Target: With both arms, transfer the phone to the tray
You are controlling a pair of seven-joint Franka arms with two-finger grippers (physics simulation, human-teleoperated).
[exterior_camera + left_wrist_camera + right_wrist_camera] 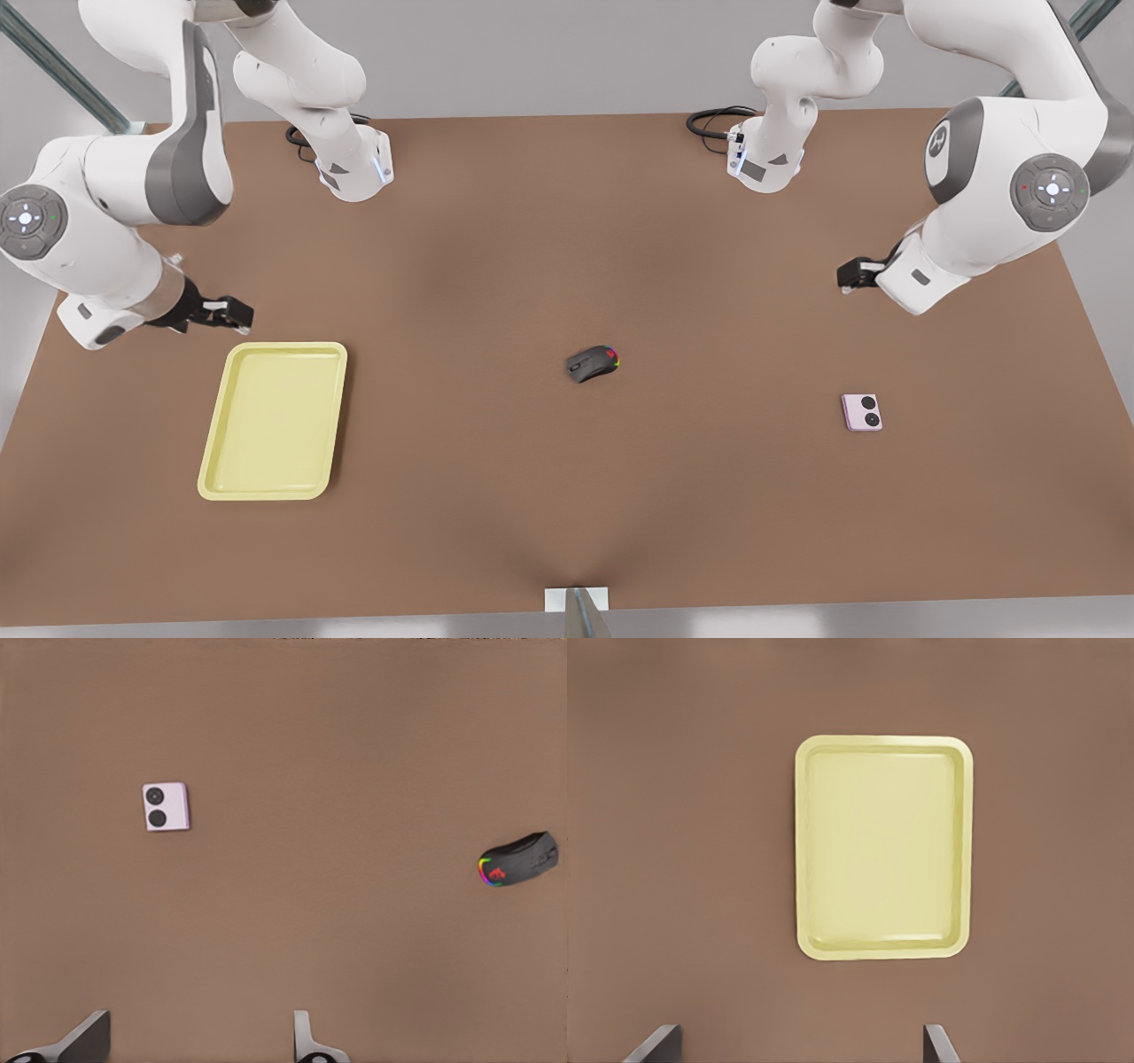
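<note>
Lower wide-open left end effector (844,281) squarely onto phone (861,412) at its 6 o'clock, with equally wide right end effector (244,314) waiting at 12 o'clock of tray (283,347)

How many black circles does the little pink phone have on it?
2. Both sit side by side on the face of the phone, which lies flat on the table, toward the front view's right.

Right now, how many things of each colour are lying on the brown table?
Pale yellow rectangular tray: 1
Pale pink squarish phone: 1
Dark grey computer mouse: 1
Total: 3
</note>
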